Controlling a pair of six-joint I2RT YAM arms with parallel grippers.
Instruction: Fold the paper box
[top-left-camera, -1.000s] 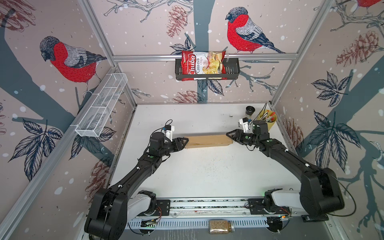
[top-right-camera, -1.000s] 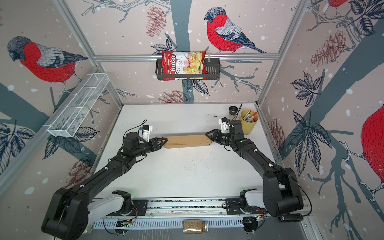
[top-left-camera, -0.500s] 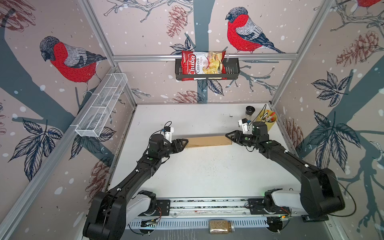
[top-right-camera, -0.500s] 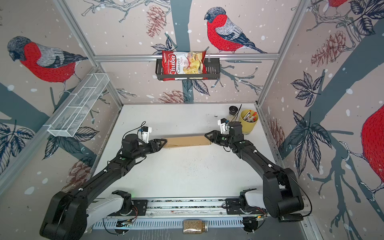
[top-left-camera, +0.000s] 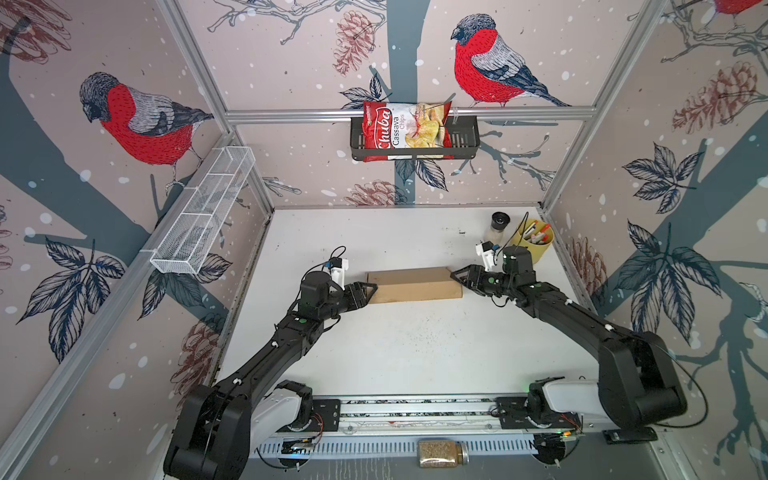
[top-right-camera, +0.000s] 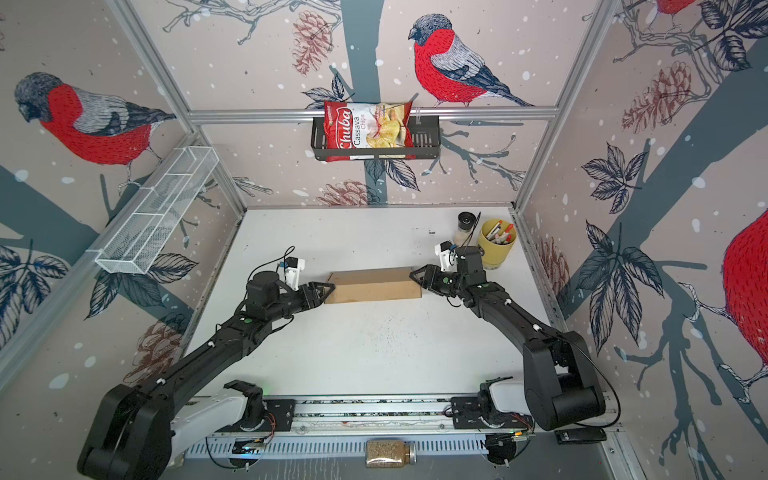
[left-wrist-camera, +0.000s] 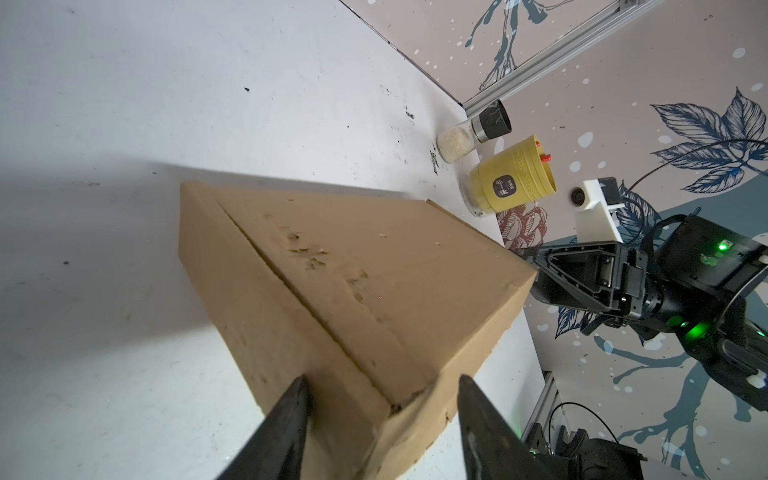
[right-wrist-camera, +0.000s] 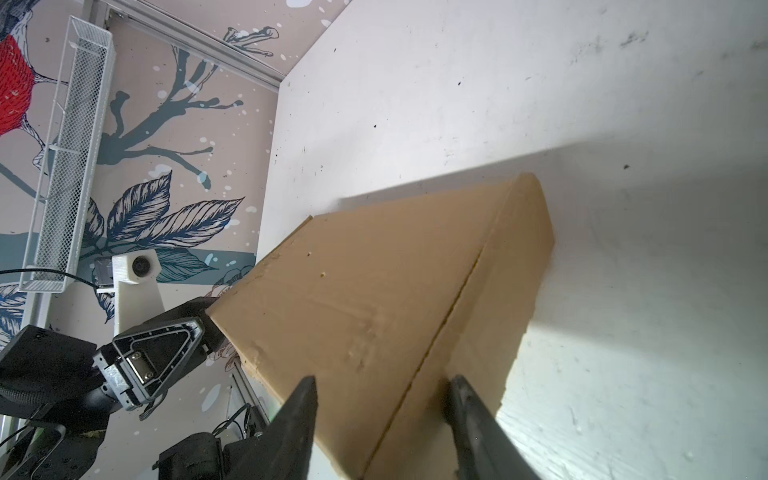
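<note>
The surface (top-left-camera: 415, 353) is noted bare from the paper box (top-left-camera: 411, 286) to the near edge, and free passage is afforded there. The centre is blocked by the box, hemmed at its ends by the left claw (top-left-camera: 372, 287) and right claw (top-left-camera: 454, 274). The far right corner is occupied by a yellow cup (top-left-camera: 542, 249) and a shaker (top-left-camera: 497, 226).

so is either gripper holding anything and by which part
The paper box, by its short ends: the right gripper clamps one end; the left gripper straddles the other, though whether it grips cannot be told.
</note>
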